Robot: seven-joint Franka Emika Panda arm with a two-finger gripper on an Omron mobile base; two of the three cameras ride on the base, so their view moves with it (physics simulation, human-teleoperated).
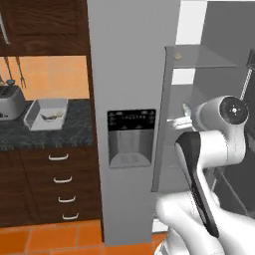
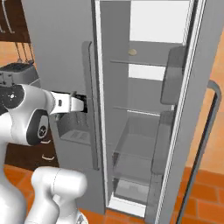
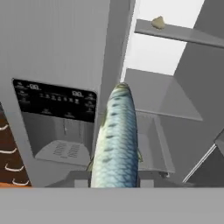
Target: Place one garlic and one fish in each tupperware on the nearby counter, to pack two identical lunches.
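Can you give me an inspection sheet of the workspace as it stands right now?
Surface: the counter is dark speckled stone over brown drawers, left of the fridge.
Job's things: a fish runs up between the fingers in the hand view; a garlic sits on the top fridge shelf; one tupperware stands on the counter with something small inside, too blurred to name.
Clutter: a toaster is at the counter's left end.
Gripper: it sits beside the fridge handle in the right base view, shut on the fish.
Cables: nothing seen.
Surroundings: the right fridge door stands open, shelves mostly bare; the floor is orange tile; utensils hang on the wall.
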